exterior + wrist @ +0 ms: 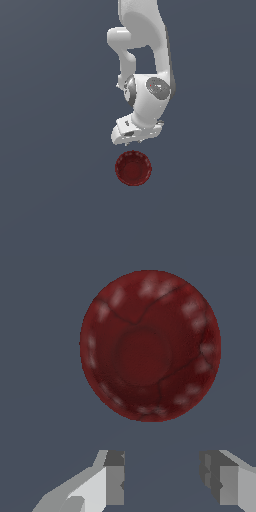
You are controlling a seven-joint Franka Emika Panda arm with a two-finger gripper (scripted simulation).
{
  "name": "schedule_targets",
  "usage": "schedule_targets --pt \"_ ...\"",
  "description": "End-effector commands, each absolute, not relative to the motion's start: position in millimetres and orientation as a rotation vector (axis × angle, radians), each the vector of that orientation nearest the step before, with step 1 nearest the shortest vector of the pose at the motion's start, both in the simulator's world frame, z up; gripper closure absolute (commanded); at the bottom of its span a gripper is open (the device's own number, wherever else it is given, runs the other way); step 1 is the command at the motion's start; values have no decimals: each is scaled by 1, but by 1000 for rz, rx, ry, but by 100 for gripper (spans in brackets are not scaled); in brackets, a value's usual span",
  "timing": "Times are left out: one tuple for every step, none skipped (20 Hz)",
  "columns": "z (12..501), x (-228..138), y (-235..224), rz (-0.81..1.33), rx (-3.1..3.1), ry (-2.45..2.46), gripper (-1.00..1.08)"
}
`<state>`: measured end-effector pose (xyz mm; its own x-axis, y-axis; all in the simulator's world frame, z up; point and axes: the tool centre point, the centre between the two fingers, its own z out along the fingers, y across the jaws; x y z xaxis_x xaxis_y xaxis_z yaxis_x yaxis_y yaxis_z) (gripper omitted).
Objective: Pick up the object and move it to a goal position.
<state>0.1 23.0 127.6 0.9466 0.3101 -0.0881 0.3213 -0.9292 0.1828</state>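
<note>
Flat slate-grey ground [50,200], matte and unmarked. Resting on it, upright, a small dark red bowl [133,168], round, with a fluted rim, a glossy inside flecked with pale highlights and thin dark crack-like lines. Just beyond the bowl's far edge, apart from it, a smooth white jointed arm [150,95] ending in a gripper [164,481]: blocky grey fingers [114,481] spread wide, holding nothing.

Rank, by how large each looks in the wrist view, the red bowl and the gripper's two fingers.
1. The red bowl, by far the largest.
2. The two fingers of the gripper look alike; both are cut off by the frame edge, so no ranking.
</note>
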Motion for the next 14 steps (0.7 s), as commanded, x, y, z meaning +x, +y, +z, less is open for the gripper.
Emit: schedule_targets --pt "119 2 27 -89 2840 573 -20" --pt "116 3 28 -91 2813 611 -20" --pt "113 4 30 -92 2785 649 -20" --pt "110 5 32 -93 2757 686 -20" --pt "107 5 34 -94 2729 724 -20" --pt "103 6 36 -96 2700 761 -20" --pt "100 7 38 -97 2670 797 -20" --pt "97 8 40 -98 2641 834 -20" --pt "94 9 42 -99 2610 870 -20" --pt "91 10 44 -100 2580 905 -20" --pt "88 10 46 -101 2549 940 -20" --pt "85 11 48 -102 2519 973 -20" --pt "83 12 50 -103 2491 1004 -20" --pt "80 13 52 -104 2464 1033 -20"
